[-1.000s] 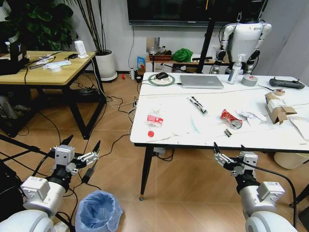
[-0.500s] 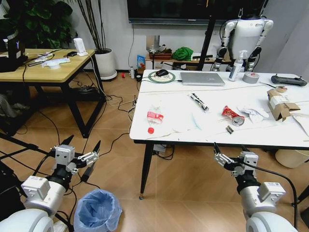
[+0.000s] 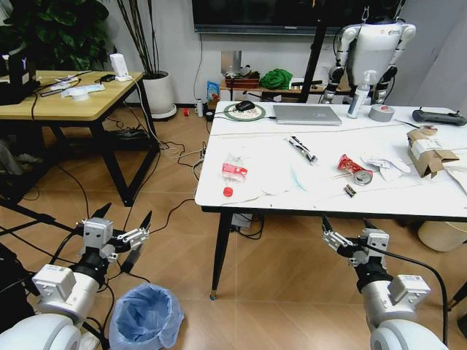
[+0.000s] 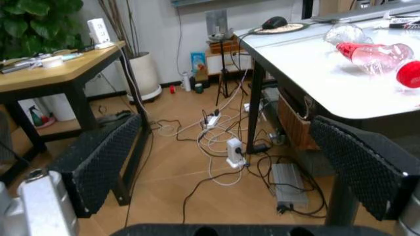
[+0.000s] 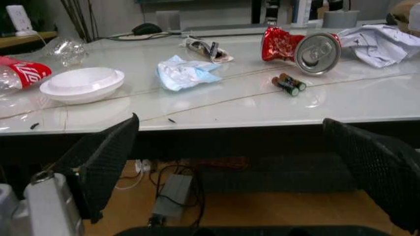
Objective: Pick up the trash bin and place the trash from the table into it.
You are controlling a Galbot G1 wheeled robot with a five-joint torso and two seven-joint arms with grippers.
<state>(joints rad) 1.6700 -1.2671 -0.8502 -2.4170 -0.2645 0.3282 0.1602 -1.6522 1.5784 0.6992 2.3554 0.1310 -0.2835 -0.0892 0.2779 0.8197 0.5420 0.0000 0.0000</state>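
Observation:
The trash bin (image 3: 148, 317), lined with a crinkly light-blue bag, stands on the floor beside my left arm. My left gripper (image 3: 124, 217) hangs open above and left of it, holding nothing. My right gripper (image 3: 345, 227) is open too, just below the front edge of the white table (image 3: 321, 203). On the table lies trash: a crushed red-labelled bottle (image 3: 233, 172), a red cap (image 3: 228, 192), a crushed red can (image 3: 352, 169), crumpled white paper (image 3: 383, 164) and a torn cardboard box (image 3: 427, 153). The right wrist view shows the can (image 5: 298, 46) and two batteries (image 5: 288, 83).
A laptop (image 3: 306, 114), a spray bottle (image 3: 363, 95) and a grey tape roll (image 3: 381, 112) sit at the table's far side. A yellow wooden table (image 3: 58, 102) stands at left, and cables (image 3: 182, 157) cross the floor between. A cream bucket (image 3: 441, 235) is under the table's right end.
The whole head picture has shifted a little, so the camera moved. Both arms keep the same pose with open grippers, and the bin and the trash lie as before.

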